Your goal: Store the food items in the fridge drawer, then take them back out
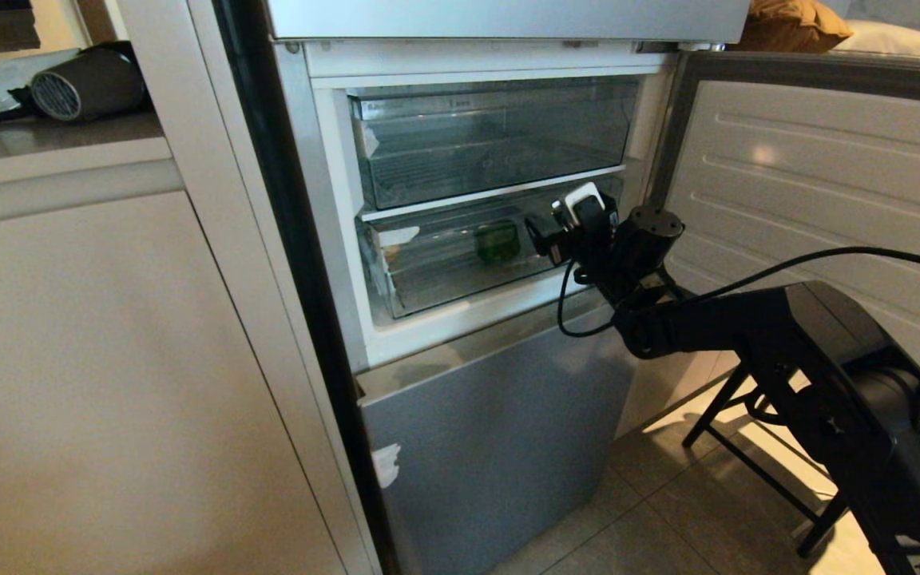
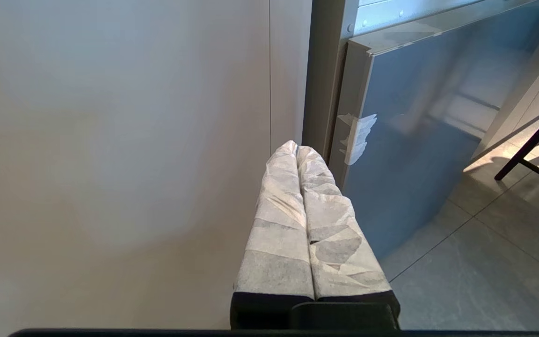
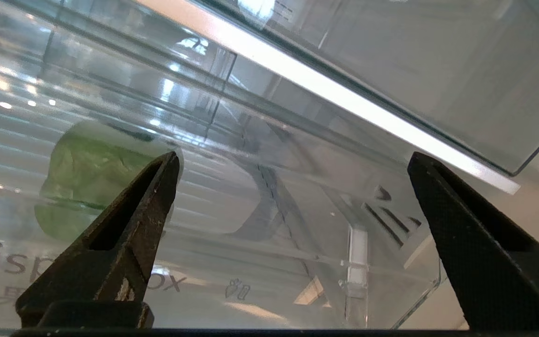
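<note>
The fridge drawer [image 1: 444, 275] is the lower of two clear bins in the open fridge. A dark-green bell pepper [image 1: 497, 242] lies inside it and shows through the clear front [image 3: 274, 262] as a green shape [image 3: 87, 173]. My right gripper [image 1: 560, 220] hovers just in front of the drawer's right end. Its jaws [image 3: 292, 157] stand wide open with nothing between them. The pepper sits behind the glass beside one black fingertip [image 3: 157, 187]. My left gripper [image 2: 296, 147] hangs parked low by the cabinet, its white-wrapped fingers pressed together, empty.
An empty upper clear bin [image 1: 492, 136] sits above the drawer. The open fridge door [image 1: 827, 176] stands close on the right of my right arm. Below are a silver-grey panel [image 1: 500, 431], a beige cabinet [image 1: 109, 359] at left, and black stand legs [image 1: 747, 455] on the tiled floor.
</note>
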